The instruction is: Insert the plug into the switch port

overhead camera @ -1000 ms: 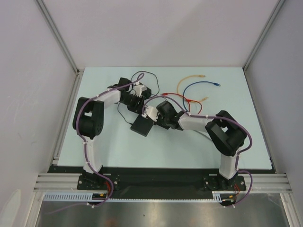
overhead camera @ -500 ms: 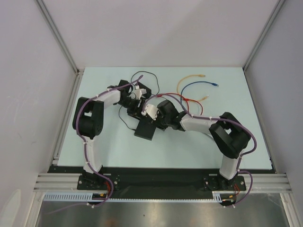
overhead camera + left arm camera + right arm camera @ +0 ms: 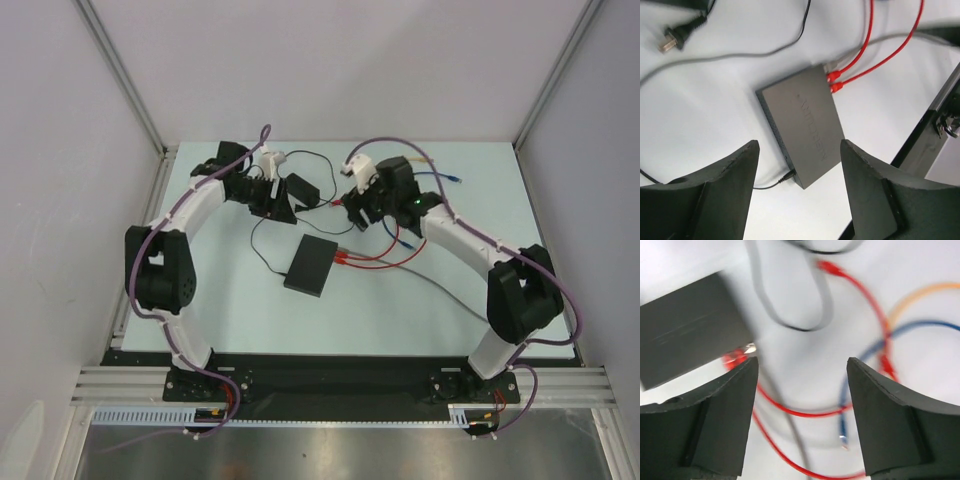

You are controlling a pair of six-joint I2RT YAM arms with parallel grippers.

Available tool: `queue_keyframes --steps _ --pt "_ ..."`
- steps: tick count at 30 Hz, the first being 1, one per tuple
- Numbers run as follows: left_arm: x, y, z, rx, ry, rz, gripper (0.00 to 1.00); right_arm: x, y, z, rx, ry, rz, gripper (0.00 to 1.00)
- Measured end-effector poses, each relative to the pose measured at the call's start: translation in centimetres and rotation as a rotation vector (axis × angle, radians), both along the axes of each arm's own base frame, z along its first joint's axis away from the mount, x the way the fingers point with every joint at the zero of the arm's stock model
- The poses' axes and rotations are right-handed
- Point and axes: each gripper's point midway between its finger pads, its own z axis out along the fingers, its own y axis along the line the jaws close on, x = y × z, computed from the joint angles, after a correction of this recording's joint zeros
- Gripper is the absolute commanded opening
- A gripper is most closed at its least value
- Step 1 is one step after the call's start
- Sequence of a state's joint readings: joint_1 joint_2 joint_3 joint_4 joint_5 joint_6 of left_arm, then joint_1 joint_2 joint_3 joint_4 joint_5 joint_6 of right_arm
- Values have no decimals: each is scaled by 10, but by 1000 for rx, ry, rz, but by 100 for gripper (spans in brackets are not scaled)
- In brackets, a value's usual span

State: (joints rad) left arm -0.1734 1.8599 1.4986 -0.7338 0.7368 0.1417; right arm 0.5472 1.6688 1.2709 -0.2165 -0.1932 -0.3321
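The flat black switch box [image 3: 312, 266] lies mid-table. Along its narrow right edge are the switch ports [image 3: 832, 82], and two red plugs [image 3: 835, 88] sit in them side by side, with a grey plug [image 3: 827, 65] just beyond. Their red cables [image 3: 385, 262] loop off to the right. A thin black cord [image 3: 771, 184] enters the opposite end. My left gripper [image 3: 281, 207] hovers open behind the box, looking down on it [image 3: 802, 127] with nothing between its fingers. My right gripper [image 3: 358, 214] is open too, raised over the cables; the box [image 3: 690, 335] and a blurred red plug [image 3: 735, 358] show at its left.
A black power adapter [image 3: 302, 189] lies by the left gripper, and its pronged wall plug [image 3: 677, 37] on the table. Loose blue [image 3: 900, 335], orange [image 3: 922, 292] and grey [image 3: 790, 315] cables lie behind and to the right of the box. Frame posts and walls surround the table.
Both arms have lifted off the box and drawn back toward the table's far side. Both grippers have opened; the right one let go of the red cable at the box's edge.
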Motion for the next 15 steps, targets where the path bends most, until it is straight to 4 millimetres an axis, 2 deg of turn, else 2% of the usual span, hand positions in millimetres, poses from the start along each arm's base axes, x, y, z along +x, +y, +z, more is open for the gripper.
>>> queue_keyframes --steps 4,7,10,13,15 --pt "9 -2 31 -26 -118 1 71 48 -53 25 19 -9 -173 65" --pt "16 -4 40 -40 -159 9 71 88 -92 27 31 6 -309 60" --pt "21 -6 44 -50 -173 22 71 118 -122 7 61 73 -435 60" --pt "23 -7 46 -59 -174 34 71 131 -143 -27 72 154 -532 58" --pt "25 -7 47 -63 -178 38 72 135 -148 -49 58 207 -570 57"
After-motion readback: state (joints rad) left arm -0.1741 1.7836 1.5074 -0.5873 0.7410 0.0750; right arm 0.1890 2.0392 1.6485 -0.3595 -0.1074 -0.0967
